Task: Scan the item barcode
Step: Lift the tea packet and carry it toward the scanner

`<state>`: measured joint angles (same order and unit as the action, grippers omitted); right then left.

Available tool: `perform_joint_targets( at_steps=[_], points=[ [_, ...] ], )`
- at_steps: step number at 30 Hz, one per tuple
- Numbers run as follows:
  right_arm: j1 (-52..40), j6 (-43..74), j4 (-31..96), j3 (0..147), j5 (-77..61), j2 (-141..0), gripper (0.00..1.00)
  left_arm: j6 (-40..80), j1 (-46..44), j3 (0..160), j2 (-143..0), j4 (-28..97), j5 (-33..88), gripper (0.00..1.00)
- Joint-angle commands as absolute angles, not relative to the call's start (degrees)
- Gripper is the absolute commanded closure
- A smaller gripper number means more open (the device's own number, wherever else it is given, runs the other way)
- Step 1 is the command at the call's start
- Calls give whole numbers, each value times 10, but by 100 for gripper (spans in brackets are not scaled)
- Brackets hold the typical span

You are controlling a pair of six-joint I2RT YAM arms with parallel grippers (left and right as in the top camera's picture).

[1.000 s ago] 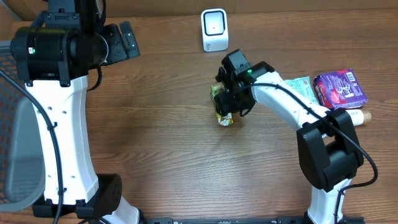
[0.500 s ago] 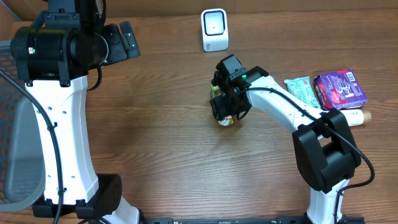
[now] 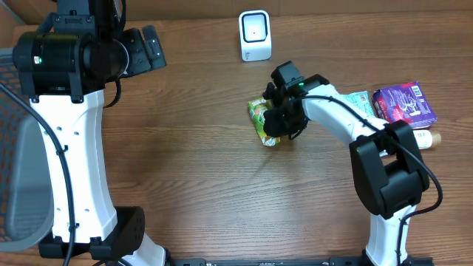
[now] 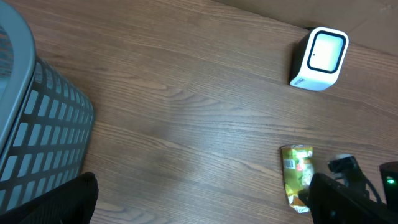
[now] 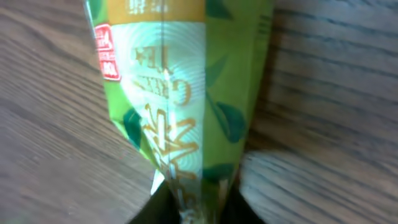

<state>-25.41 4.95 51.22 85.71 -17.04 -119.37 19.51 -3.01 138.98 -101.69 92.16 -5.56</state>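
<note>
The right gripper (image 3: 277, 125) is closed narrowly on the middle of the green tea packet (image 3: 259, 118). In the right wrist view, the printed body of the packet (image 5: 180, 93) is seen pinched between the dark fingertips (image 5: 149, 208). The packet is located at the table (image 3: 192, 177) centre, in front of the white scanner (image 3: 255, 35) and well apart from it. Whether it rests on the wood or is lifted cannot be told.

Hazards, as judged:
- Only a fold of the packet's body is held. The packet may slip or swing when carried.
- Soft foil may be creased by the grip, so that the barcode is curved and unreadable.
- The barcode panel seen in the left wrist view (image 4: 290, 163) may be turned away from the scanner window (image 4: 324, 51) unless the wrist is rotated.

The left gripper (image 3: 144, 50) is held wide, nothing between its fingers, far back at the left.

Containers: a grey mesh basket (image 4: 37, 137) stands at the left edge. Its contents cannot be seen. A purple packet (image 3: 404, 105), a teal sachet (image 3: 355, 103) and a small bottle (image 3: 425, 137) lie loose on the right, in no container.
</note>
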Motion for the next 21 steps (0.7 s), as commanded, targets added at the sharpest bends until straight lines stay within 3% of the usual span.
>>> perform_joint_targets(
  at_steps=[1, 7, 14, 21],
  points=[
    [-253, 49, 511, 856, -214, -1197, 94, 201, -34, 1389, -1016, 921, -53, 0],
    [-239, 41, 537, 881, -290, -1182, 96, 201, -34, 1389, -1016, 921, -53, 0],
    [-185, -93, 577, 899, -528, -1091, 96, 202, -34, 1389, -1016, 921, -53, 0],
    [-103, -110, 593, 899, -702, -1004, 96, 201, -34, 1389, -1016, 921, -53, 0]
  ],
)
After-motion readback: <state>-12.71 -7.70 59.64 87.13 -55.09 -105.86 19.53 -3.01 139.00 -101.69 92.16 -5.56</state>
